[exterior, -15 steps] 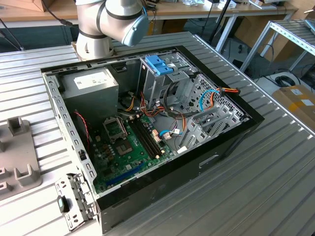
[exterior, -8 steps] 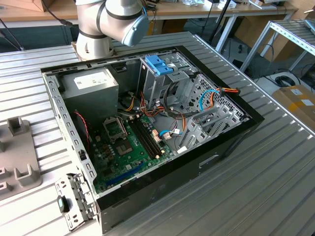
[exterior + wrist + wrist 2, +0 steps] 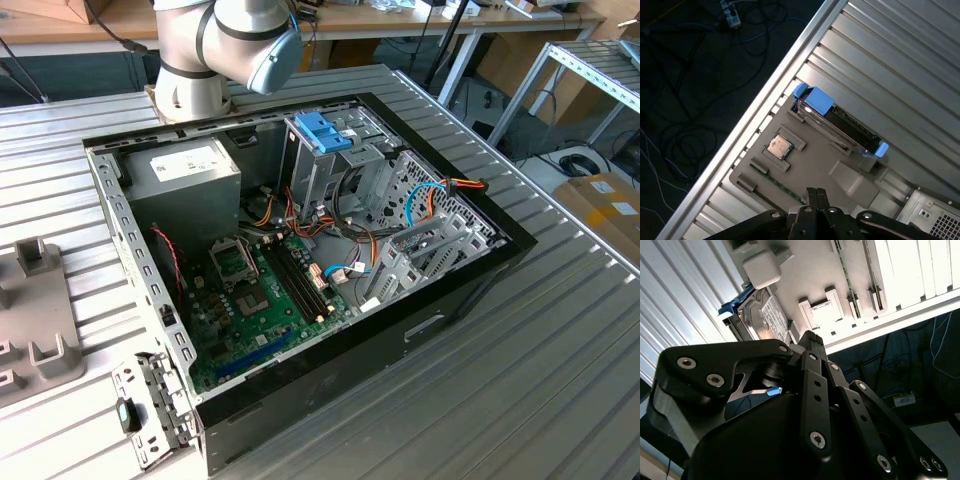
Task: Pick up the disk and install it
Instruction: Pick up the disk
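Observation:
The disk (image 3: 840, 122) stands on its edge in a slot of a grey holder tray (image 3: 812, 167) on the ribbed table. It is a grey-metal drive in a light-blue carrier. The second wrist view shows the disk (image 3: 771, 315) with its white label facing the camera. My gripper (image 3: 815, 194) hovers over the tray, a short way from the disk and not touching it. Its black fingertips are pressed together with nothing between them. The gripper (image 3: 809, 336) points toward the disk in the second wrist view too.
A small processor chip (image 3: 779, 147) lies in the same tray. In the exterior view the open computer case (image 3: 450, 300) lies on the table, with an upright metal drive cage (image 3: 330, 170) topped by a blue handle (image 3: 323, 130). The table edge (image 3: 765, 107) drops to a dark floor with cables.

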### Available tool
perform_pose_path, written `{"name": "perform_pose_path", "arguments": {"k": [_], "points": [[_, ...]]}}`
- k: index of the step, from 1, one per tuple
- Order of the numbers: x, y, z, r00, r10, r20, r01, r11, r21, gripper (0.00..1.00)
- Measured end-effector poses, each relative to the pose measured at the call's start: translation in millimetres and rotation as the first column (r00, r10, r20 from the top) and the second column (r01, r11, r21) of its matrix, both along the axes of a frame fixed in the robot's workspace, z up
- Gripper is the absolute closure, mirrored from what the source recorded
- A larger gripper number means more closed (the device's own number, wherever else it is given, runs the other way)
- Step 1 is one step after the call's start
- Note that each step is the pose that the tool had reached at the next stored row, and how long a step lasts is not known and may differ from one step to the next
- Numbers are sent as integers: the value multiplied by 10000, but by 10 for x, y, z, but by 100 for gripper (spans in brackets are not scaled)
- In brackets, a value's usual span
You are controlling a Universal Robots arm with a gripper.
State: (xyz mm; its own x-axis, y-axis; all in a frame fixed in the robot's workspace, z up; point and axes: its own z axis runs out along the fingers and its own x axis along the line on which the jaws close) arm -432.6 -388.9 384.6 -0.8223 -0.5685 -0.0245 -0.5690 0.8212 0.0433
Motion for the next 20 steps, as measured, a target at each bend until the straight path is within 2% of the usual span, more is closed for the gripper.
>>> {"name": "perform_pose_path", "arguments": {"k": [20], "points": [[0,0,0,9987,518,0,-518,9987,0,90]]}}
